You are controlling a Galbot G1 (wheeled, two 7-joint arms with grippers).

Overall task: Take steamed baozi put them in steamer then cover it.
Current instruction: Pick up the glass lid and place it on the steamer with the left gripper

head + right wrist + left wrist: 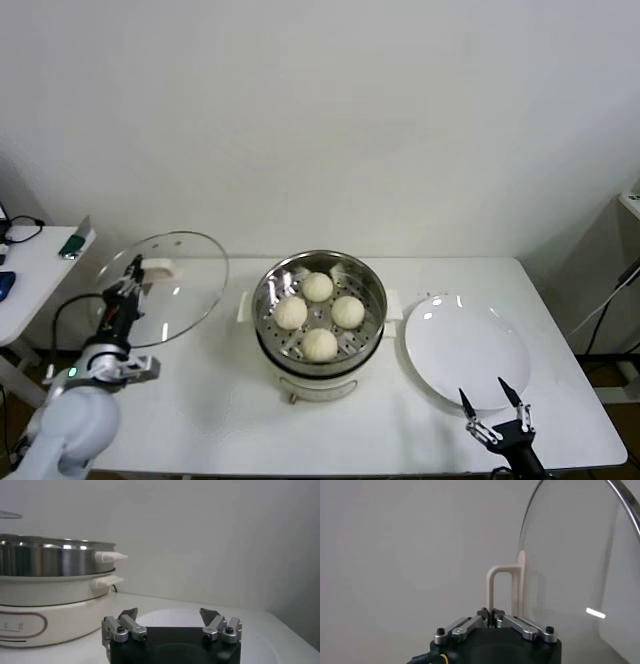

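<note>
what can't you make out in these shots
- Lid, left wrist view: the frame's edge cuts off most of the glass.
- Steamer, right wrist view: its wall hides the baozi inside.
- Left gripper, head view: too small to see its grip on the handle.

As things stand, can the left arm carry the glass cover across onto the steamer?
Probably yes. The left hand is shut on the cover's handle, holding it up left of the steamer; nothing stands between, and the right hand waits by the plate.

cover [580, 555] rim past frame edge
</note>
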